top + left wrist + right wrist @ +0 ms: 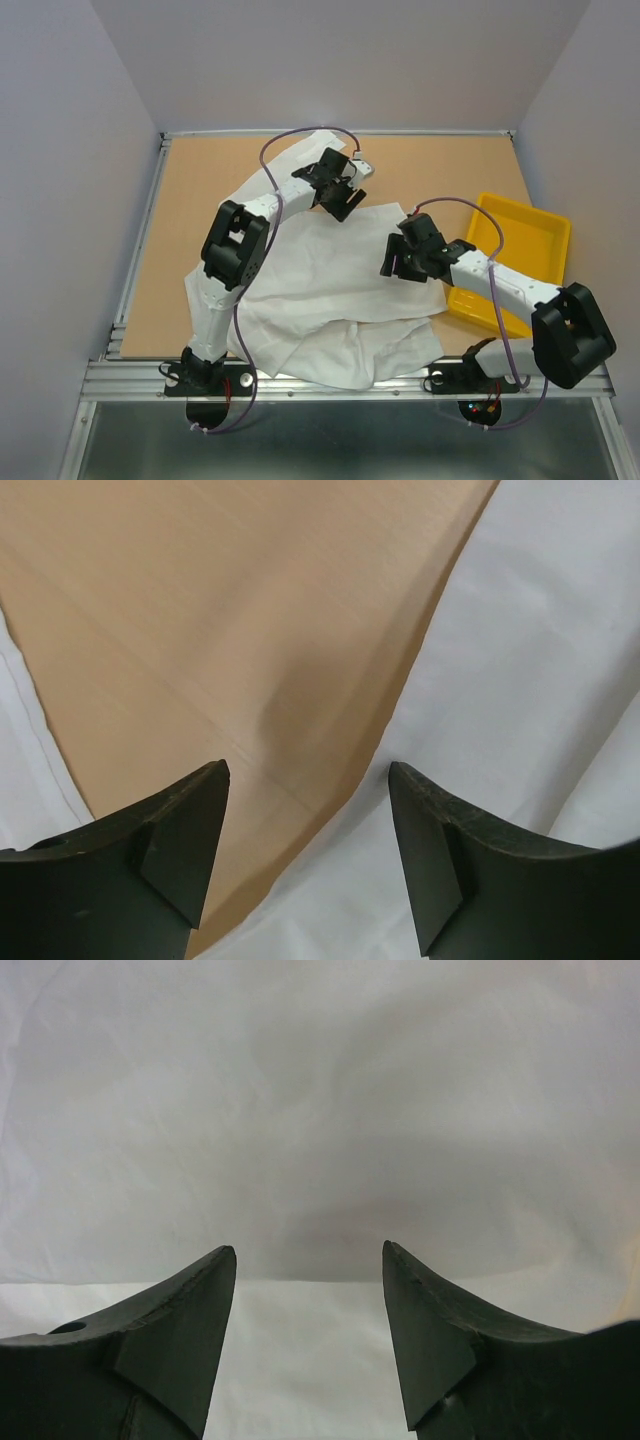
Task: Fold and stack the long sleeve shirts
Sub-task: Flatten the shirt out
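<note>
Where the tan wooden tabletop (200, 200) forms the floor of a booth with plain pale grey walls (330, 60), the white long sleeve shirt (330, 290) lies wrinkled and spread across its middle and near side, one part reaching toward the far edge and the near hem lapping onto the metal rail (130, 378) at the front. A yellow plastic tray (525, 235) sits at the right, just beside the shirt's edge. The left gripper (340, 200) hovers over the shirt's far edge, jaws apart with nothing between them, bare wood and cloth beneath. The right gripper (392, 262) hangs over the cloth near the tray, its fingers (180, 1300) likewise spread and empty
</note>
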Robot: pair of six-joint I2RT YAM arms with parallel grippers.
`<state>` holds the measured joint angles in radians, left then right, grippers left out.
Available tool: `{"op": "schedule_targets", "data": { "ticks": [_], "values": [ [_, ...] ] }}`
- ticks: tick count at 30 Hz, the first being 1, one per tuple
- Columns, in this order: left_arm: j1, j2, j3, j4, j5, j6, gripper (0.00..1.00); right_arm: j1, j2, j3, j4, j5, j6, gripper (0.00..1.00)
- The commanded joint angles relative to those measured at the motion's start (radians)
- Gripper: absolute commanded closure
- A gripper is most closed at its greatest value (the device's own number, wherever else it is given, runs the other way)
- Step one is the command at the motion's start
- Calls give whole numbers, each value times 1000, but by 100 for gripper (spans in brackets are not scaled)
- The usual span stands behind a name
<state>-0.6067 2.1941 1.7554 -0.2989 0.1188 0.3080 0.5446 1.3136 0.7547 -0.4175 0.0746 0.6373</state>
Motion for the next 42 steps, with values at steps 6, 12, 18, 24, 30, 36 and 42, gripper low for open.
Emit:
{"op": "schedule_targets", "data": {
  "ticks": [6, 12, 18, 24, 30, 36, 42],
  "values": [
    [-1, 52, 84, -85, 180, 52, 33, 5, 22, -28, 59, 27, 51, 34],
    [-1, 85, 139, -94, 191, 46, 62, 5, 29, -66, 65, 48, 74, 35],
    [8, 108, 194, -51, 56, 28, 84, 5, 16, -117, 66, 51, 120, 35],
    [31, 118, 239, 18, -67, -12, 93, 5, 16, -167, 66, 33, 163, 35],
    [42, 147, 294, 76, -227, -39, 87, 5, -13, -154, 65, 34, 150, 35],
    [45, 104, 337, 101, -251, -150, 23, 6, -30, -63, 62, 30, 56, 35],
    [47, -141, 118, 138, -358, -305, 11, 5, -25, 58, 49, 17, -45, 32]
  ]
}}
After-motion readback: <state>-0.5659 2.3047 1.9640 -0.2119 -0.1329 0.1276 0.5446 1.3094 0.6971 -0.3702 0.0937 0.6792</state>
